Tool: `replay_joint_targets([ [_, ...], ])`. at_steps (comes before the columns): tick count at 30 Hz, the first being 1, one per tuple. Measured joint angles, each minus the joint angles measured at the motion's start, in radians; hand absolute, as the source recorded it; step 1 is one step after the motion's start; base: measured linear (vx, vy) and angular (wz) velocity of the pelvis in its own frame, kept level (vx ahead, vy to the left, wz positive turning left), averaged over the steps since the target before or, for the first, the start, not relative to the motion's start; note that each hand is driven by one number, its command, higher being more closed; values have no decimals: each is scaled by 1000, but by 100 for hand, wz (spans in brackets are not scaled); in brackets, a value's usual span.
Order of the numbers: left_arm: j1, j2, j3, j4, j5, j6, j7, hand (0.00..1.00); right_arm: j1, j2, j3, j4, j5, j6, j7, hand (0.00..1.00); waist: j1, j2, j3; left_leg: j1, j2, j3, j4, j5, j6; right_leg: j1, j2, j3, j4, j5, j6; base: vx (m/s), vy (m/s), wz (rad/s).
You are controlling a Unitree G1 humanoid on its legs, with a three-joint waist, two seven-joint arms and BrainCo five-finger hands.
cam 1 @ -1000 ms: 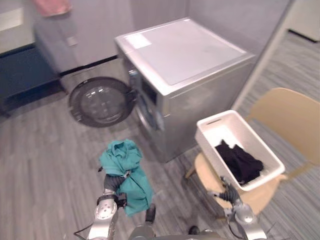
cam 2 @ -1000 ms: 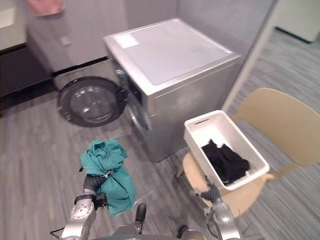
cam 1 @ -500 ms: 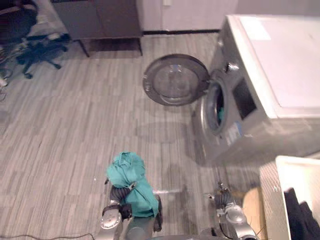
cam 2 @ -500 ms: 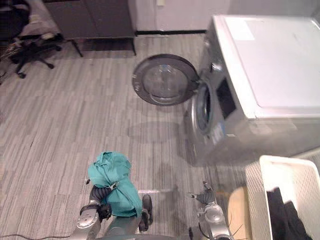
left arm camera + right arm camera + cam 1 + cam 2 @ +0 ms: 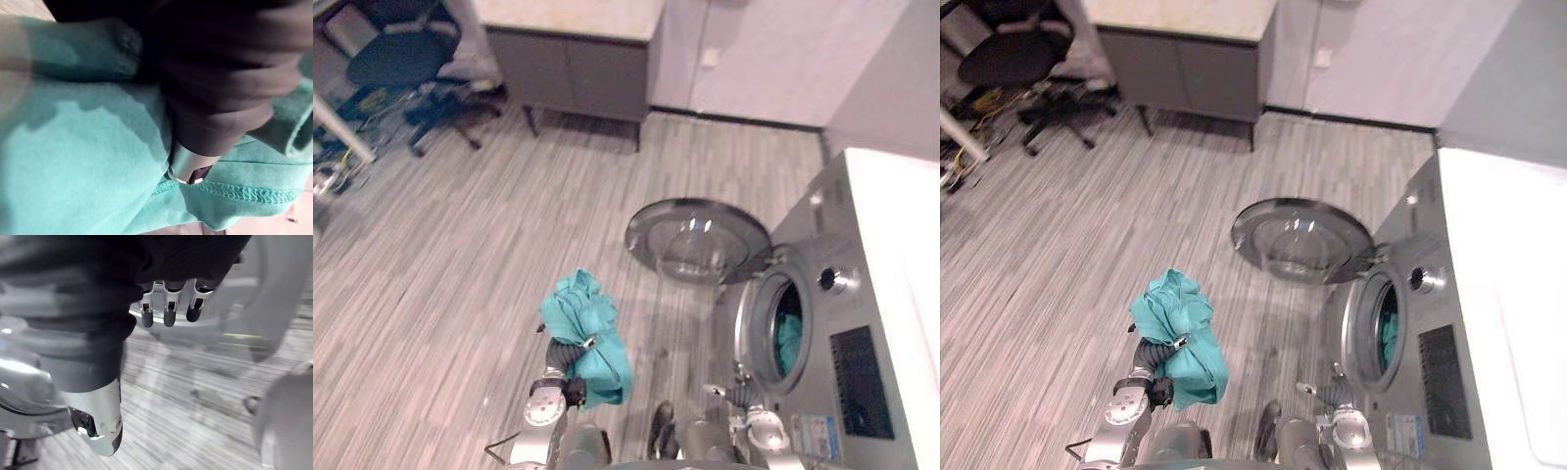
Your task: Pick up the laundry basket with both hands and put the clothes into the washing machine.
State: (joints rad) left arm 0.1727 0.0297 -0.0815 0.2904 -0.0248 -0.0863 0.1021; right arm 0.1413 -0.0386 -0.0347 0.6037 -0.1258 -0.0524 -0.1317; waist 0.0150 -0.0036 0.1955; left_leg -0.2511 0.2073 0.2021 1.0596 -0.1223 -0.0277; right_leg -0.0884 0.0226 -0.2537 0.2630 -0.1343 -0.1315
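A bunched teal garment (image 5: pixel 582 328) hangs over my left hand (image 5: pixel 188 165), which is raised above the floor to the left of the washing machine (image 5: pixel 862 323). In the left wrist view the thumb presses into the cloth, so the hand is shut on it. The washer's round door (image 5: pixel 698 241) stands wide open. Another bit of teal cloth (image 5: pixel 788 338) lies inside the drum. My right hand (image 5: pixel 166 309) hangs low in front of the drum, its fingers relaxed and holding nothing; it also appears small as my right hand (image 5: pixel 736 395).
A grey cabinet (image 5: pixel 576 64) with a light top stands against the back wall. A dark office chair (image 5: pixel 401 61) is at the far left beside a white table leg (image 5: pixel 342 127). Striped grey floor (image 5: pixel 440 264) stretches to the left of the washer.
The camera has swung left and up: the white basket and the chair have left the view, and the washer now sits at the right edge. The left hand keeps hold of the teal garment.
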Motion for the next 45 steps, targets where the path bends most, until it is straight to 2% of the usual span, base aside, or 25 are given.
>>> replay_joint_targets([
  [3, 2, -11, -24, -10, 0, 0, -15, 100, -2, 1, 0, -9, 11, -3, 0, 0, 14, -9, 1, -95, 19, -6, -95, -72, -1, 60, 14, 125, -47, 0, 0, 455, 35, -126],
  [7, -1, -23, -38, -8, 1, -1, -15, 100, 3, -1, -9, -6, 17, 11, -7, 0, 31, -13, -1, -83, -58, -203, -477, -91, -23, 110, 13, 300, -44, -9, 16, 300, 188, -142],
  [8, -2, -23, -38, -5, 7, -1, -13, 100, -4, -1, -8, -5, 15, 12, -17, 0, 32, -9, -5, -62, -74, -273, -585, -62, -55, 107, 13, 339, -23, -39, 66, 365, 364, -164],
  [9, 3, -26, -44, -2, 17, -1, -13, 100, -5, -4, -9, -5, 15, 13, -22, 0, 32, 8, -15, -53, -69, -307, -642, -12, -65, 105, 23, 359, -11, -70, 110, 303, 342, -150],
  [10, 9, -34, -49, 7, 23, -1, -13, 100, -1, -14, -10, -5, 14, 14, -22, 0, 29, 39, -33, -49, -52, -336, -669, 73, -67, 101, 46, 381, 3, -101, 127, 292, 396, -128],
  [11, -9, -24, -60, 58, 36, 4, -13, 100, -5, 4, -31, 23, 10, 21, -22, 0, 18, 24, -43, -42, -51, -308, -626, -15, -89, 92, 35, 417, 48, -147, 156, 235, 362, -116],
  [12, -24, -6, -66, 69, 38, 10, -13, 100, 11, 25, -37, 25, 6, 21, -20, 0, 10, -8, -51, -19, -67, -259, -635, -31, -69, 67, 4, 449, 76, -156, 170, 193, 334, -103],
  [14, -15, 15, -65, 74, 38, 10, -11, 100, 20, 51, -33, 40, 4, 20, -20, 0, 8, -44, -71, 20, -88, -141, -654, -55, -35, 42, -42, 535, 88, -160, 198, 102, 278, -133],
  [15, -21, 23, -61, 86, 38, 10, -10, 100, 6, 50, -28, 63, -2, 19, -20, 0, 7, -52, -78, 36, -85, -80, -661, -62, -24, 23, -55, 568, 80, -139, 234, 53, 282, -155],
  [17, -33, 39, -46, 103, 38, 10, -12, 100, -33, 49, -24, 107, -2, 18, -19, 0, 1, -46, -75, 55, -76, 11, -686, -62, -19, -24, -79, 529, 52, -87, 277, -21, 241, -156],
  [18, -40, 47, -26, 116, 38, 10, -11, 100, -68, 45, -23, 157, -2, 18, -19, 0, -1, -43, -75, 64, -64, 73, -710, -56, -9, -52, -100, 431, 23, -52, 267, -64, 177, -153],
  [20, -49, 65, -5, 123, 36, 10, -10, 100, -107, 29, -21, 214, -3, 19, -20, 0, -4, -34, -70, 80, -51, 154, -753, -44, 6, -78, -154, 173, -12, -21, 224, -67, 58, -113],
  [21, -53, 64, 0, 128, 36, 11, -10, 100, -113, 18, -22, 224, -3, 19, -20, 0, -6, -22, -62, 89, -44, 168, -758, -44, 5, -77, -171, 103, -20, -9, 206, -59, 17, -114],
  [22, -54, 67, 16, 136, 35, 11, -8, 100, -118, -6, -21, 248, -3, 19, -20, 0, -1, -12, -58, 123, -32, 228, -780, -39, -2, -70, -215, -59, -21, 17, 163, -62, -3, -114],
  [24, -55, 72, 34, 145, 31, 11, -6, 100, -133, -27, -22, 257, -4, 19, -22, 0, -2, 15, -59, 148, -16, 280, -806, -29, -18, -63, -254, -205, -24, 39, 144, -50, -45, -106],
  [25, -57, 76, 44, 147, 31, 11, -5, 100, -131, -39, -22, 258, -4, 19, -22, 0, -5, 29, -59, 160, -13, 295, -815, -23, -29, -48, -246, -237, -54, 73, 197, -5, -113, -71],
  [28, -59, 71, 44, 153, 32, 11, -5, 100, -131, -69, -25, 298, -4, 20, -23, 0, -4, 51, -63, 153, 40, 287, -762, -17, -39, -37, -198, -186, -93, 77, 196, 27, -194, -55],
  [30, -59, 53, 46, 152, 31, 12, -7, 100, -124, -82, -25, 315, -3, 20, -28, 0, -4, 51, -34, 99, 125, 212, -518, -4, -49, 11, -161, -166, -98, 61, 178, 35, -220, -52],
  [31, -51, 44, 45, 152, 30, 14, -7, 100, -123, -88, -24, 315, 0, 20, -37, 0, -1, 51, -21, 78, 149, 163, -415, 24, -29, 41, -143, -144, -102, 55, 170, 17, -167, -68],
  [32, -35, 41, 44, 152, 16, 14, -4, 100, -121, -88, -26, 315, 7, 20, -45, 0, 1, 26, -8, 24, 147, 68, -304, 49, -32, 63, -138, -113, -110, 43, 156, 34, -89, -72],
  [35, -41, 33, 42, 152, 6, 16, 4, 100, -133, -95, -75, 316, 30, 20, -62, 0, -1, 23, 0, -16, 22, -108, -416, -55, -68, 48, -145, -39, -106, 42, 157, 74, 11, -71],
  [37, -42, 24, 42, 152, -5, 16, 13, 100, -132, -100, -90, 323, 36, 22, -68, 0, 0, 37, -1, 13, -41, -191, -594, -50, -80, 28, -142, -9, -83, 38, 176, 117, 166, -67],
  [38, -41, 22, 39, 152, -5, 15, 14, 100, -134, -114, -94, 325, 36, 22, -69, 0, 2, 78, 0, 31, -52, -222, -685, -39, -61, 10, -122, 17, -42, 20, 201, 130, 206, -52],
  [41, -71, 55, 16, 179, -5, 18, 16, 100, -106, -74, -111, 319, 36, 24, -70, 0, -1, 21, 10, 29, -105, -191, -659, -60, -35, -17, -185, 32, 36, -21, 246, 124, 148, -8],
  [45, -70, 56, 3, 179, -4, 18, 14, 100, -91, -59, -112, 315, 37, 24, -70, 0, 2, 14, 11, 29, -148, -172, -619, -86, -20, -20, -237, 42, 77, -49, 277, 107, 140, 8],
])
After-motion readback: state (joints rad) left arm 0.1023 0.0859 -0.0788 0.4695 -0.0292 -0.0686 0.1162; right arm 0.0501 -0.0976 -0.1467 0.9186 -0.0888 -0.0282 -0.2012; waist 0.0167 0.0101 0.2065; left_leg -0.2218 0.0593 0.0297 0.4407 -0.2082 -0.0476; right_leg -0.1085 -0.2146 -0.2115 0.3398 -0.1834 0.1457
